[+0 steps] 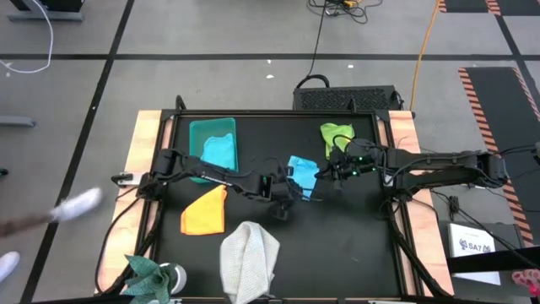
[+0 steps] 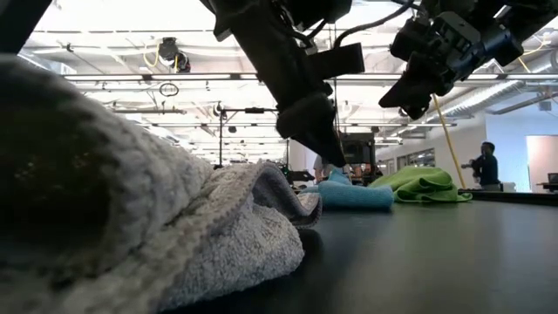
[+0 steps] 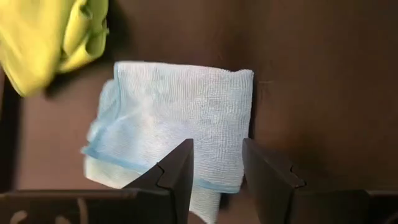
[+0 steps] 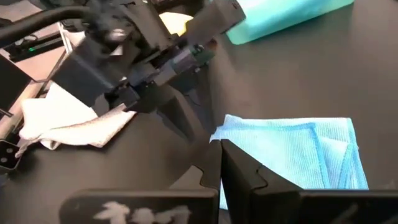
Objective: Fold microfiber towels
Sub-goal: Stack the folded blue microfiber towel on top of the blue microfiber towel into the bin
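Five towels on one black worktop (image 1: 354,245): blue towel (image 1: 303,174) folded at centre, green towel (image 1: 335,135) behind it, orange towel (image 1: 205,211) and grey towel (image 1: 250,257) toward the front, teal towel (image 1: 220,151) in the single bin (image 1: 196,132). Left pincer (image 1: 291,191), fingers parted, over the blue towel's edge, gripping nothing; right pincer (image 1: 332,169) closed, empty, beside that towel.
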